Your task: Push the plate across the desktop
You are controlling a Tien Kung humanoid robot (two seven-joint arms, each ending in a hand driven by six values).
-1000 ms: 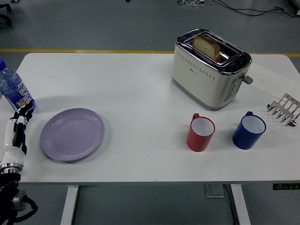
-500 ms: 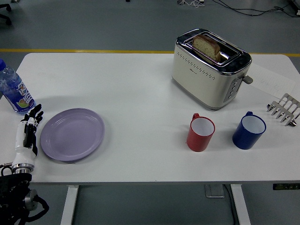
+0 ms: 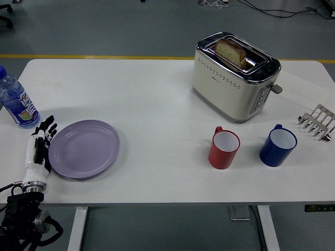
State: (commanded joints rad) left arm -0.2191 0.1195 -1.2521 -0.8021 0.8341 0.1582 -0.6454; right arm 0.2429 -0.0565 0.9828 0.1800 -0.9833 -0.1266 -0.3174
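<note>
Plate (image 3: 84, 148) left of mugs (image 3: 224, 149)

I brought my left hand (image 3: 40, 149) in from the table's left edge, rightward and a little farther up the table, until its fingers (image 3: 47, 129), held straight, reached the left rim of the purple plate (image 3: 84, 148). A second ago there was a clear gap between them. The plate slid a short way to the right and slightly away from the near edge. More of my left forearm came into view at the lower left corner.
</note>
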